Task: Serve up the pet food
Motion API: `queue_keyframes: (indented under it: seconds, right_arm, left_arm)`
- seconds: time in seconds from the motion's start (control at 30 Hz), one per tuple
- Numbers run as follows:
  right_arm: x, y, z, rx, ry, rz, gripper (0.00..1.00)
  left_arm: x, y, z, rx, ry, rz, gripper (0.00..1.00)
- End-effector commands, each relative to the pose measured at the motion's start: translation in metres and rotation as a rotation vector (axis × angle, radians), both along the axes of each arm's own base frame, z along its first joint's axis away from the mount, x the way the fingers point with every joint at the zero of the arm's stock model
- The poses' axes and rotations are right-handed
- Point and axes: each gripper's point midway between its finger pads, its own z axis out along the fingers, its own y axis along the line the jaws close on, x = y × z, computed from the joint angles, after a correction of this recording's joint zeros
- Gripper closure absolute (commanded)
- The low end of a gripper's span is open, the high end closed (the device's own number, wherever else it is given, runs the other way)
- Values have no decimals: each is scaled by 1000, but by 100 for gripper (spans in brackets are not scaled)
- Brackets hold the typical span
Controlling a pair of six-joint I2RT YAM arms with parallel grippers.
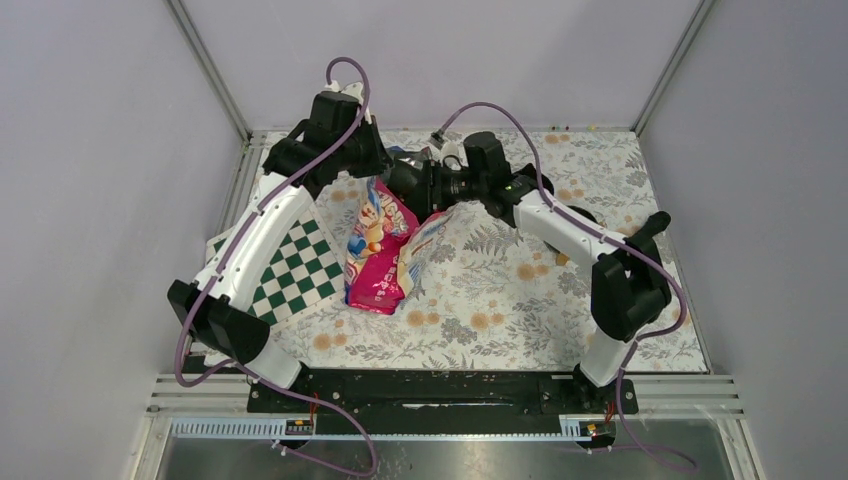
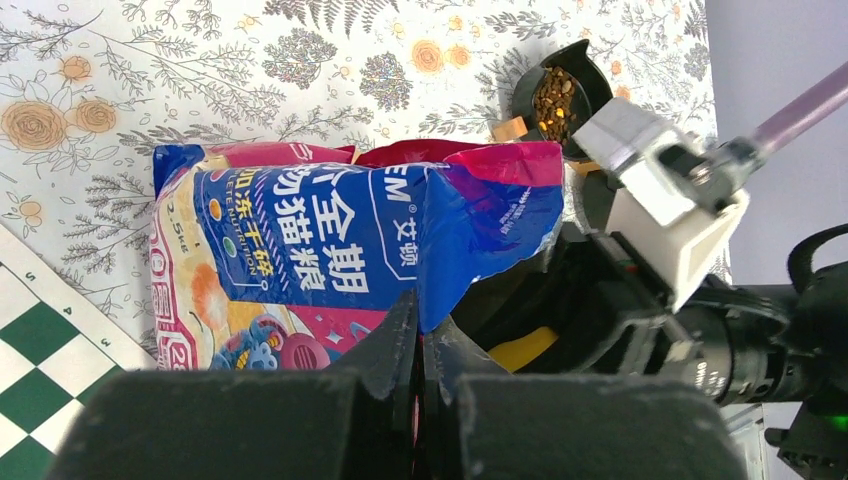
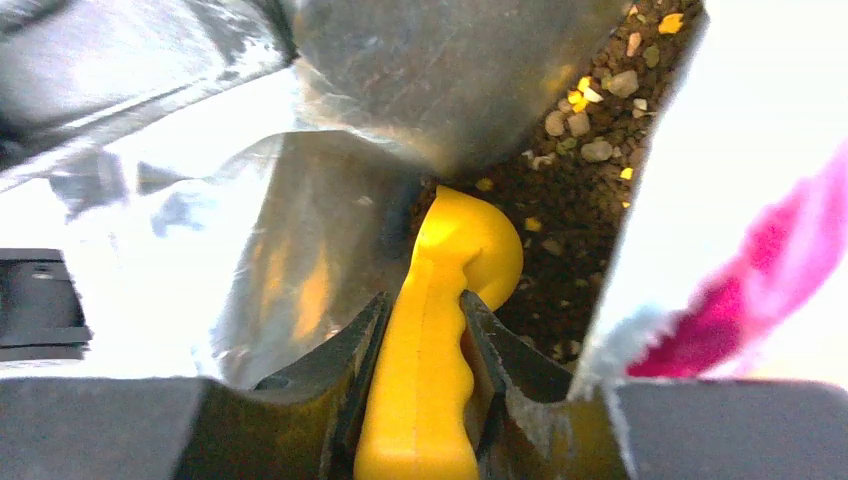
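Note:
The glossy pink-blue-white bag (image 1: 378,250) stands on the floral table, its mouth open at the top. My left gripper (image 2: 421,320) is shut on the bag's top edge (image 2: 470,215) and holds the mouth up; it also shows in the top view (image 1: 372,172). My right gripper (image 3: 425,310) is shut on the yellow-orange scoop handle (image 3: 440,350) and reaches into the bag's mouth (image 1: 412,182). The scoop's head is partly in sight. Brown pet food (image 3: 590,150) lies inside the foil-lined bag (image 3: 300,220). A black round bowl (image 2: 585,65) beyond the bag holds some pet food (image 2: 556,100).
A green-and-white checkered mat (image 1: 300,265) lies left of the bag, under the left arm; its corner shows in the left wrist view (image 2: 30,370). The right arm's wrist (image 2: 660,200) crowds the bag's mouth. White walls enclose the floral table (image 1: 560,300).

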Motion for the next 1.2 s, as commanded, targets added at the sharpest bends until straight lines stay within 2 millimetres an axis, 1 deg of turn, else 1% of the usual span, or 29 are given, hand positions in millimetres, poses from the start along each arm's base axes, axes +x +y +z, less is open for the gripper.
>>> queue_keyframes:
  seconds: [0.0, 0.03, 0.1, 0.2, 0.37, 0.6, 0.83, 1.0, 1.17]
  right_arm:
    - [-13, -10, 77, 243, 94, 29, 100]
    - [-12, -12, 88, 279, 91, 26, 100]
    - [-14, -15, 103, 310, 104, 14, 100]
    - [-15, -22, 116, 306, 82, -19, 100]
    - [-9, -38, 123, 261, 47, -120, 100]
    - [2, -62, 134, 266, 12, -235, 100]
    - [14, -86, 133, 267, 4, -331, 100]
    - [21, -99, 132, 306, 12, -379, 100]
    - [24, -109, 127, 234, -81, -406, 100]
  left_arm:
    - [11, 1, 72, -105, -207, 2, 100]
    - [11, 3, 73, -103, -209, 4, 100]
    - [12, 7, 72, -95, -211, 9, 100]
    - [13, 11, 72, -88, -215, 15, 100]
    - [13, 16, 71, -73, -221, 18, 100]
    - [13, 23, 73, -60, -234, 26, 100]
    - [13, 30, 75, -59, -250, 40, 100]
    - [13, 34, 75, -63, -253, 49, 100]
    - [13, 37, 74, -64, -254, 54, 100]
